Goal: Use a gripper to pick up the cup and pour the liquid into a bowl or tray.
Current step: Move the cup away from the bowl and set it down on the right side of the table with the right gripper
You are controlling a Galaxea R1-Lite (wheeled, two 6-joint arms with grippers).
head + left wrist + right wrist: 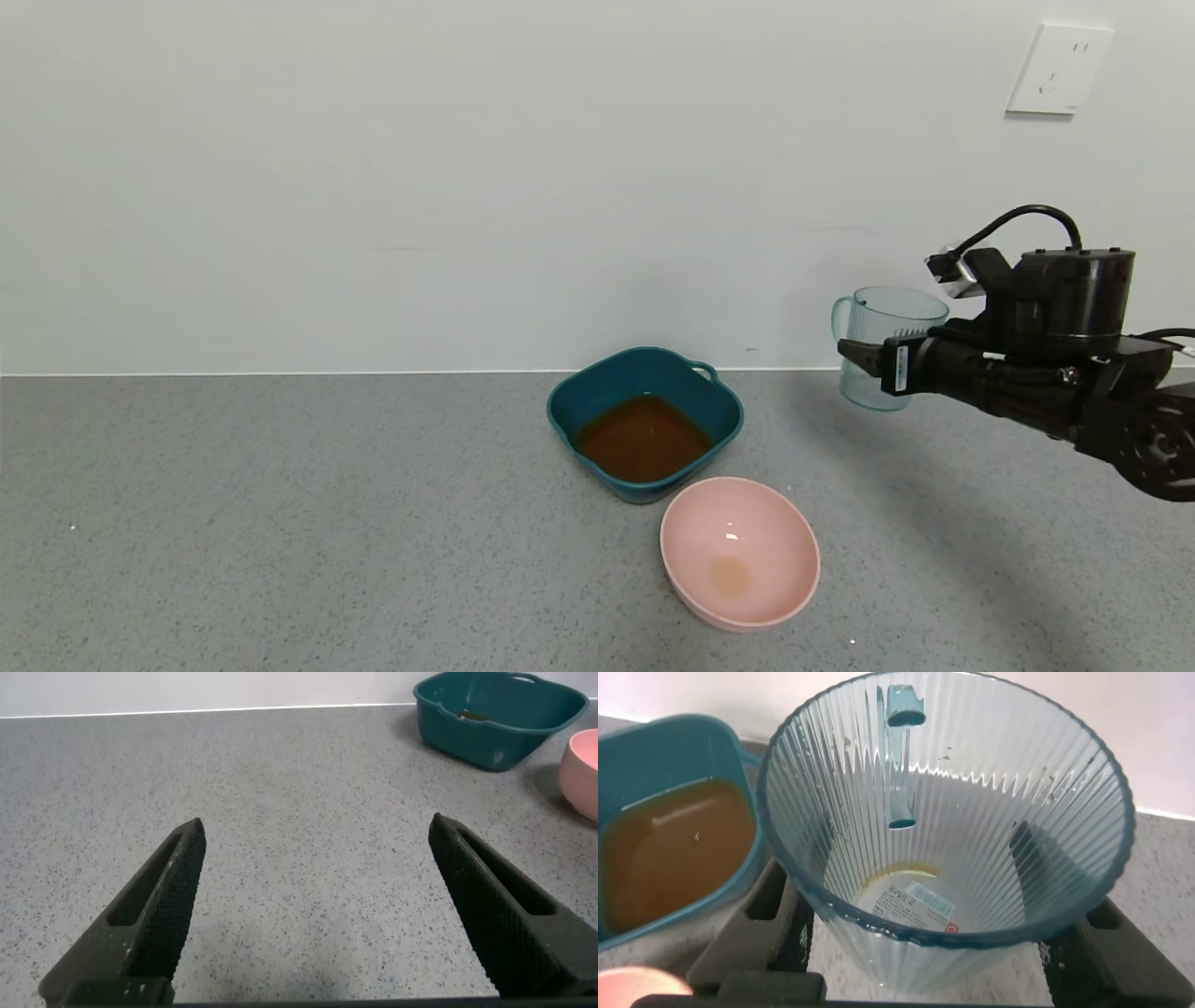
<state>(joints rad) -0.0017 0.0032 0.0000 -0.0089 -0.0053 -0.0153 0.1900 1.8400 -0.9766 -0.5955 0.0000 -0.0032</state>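
My right gripper (864, 359) is shut on the cup (878, 345), a translucent pale blue ribbed mug, held upright in the air to the right of the teal basin (719, 401). In the right wrist view the cup (971, 812) sits between the black fingers (752, 933) and holds only a thin trace at its bottom. The reddish-brown liquid (642, 437) lies in the basin and shows in the right wrist view (673, 849) too. My left gripper (318, 835) is open and empty over bare counter, out of the head view.
A round pink bowl (766, 579) with a faint stain stands in front of the basin, also at the edge of the left wrist view (584, 770). The grey speckled counter (280, 523) runs to a white wall with a socket (1058, 70).
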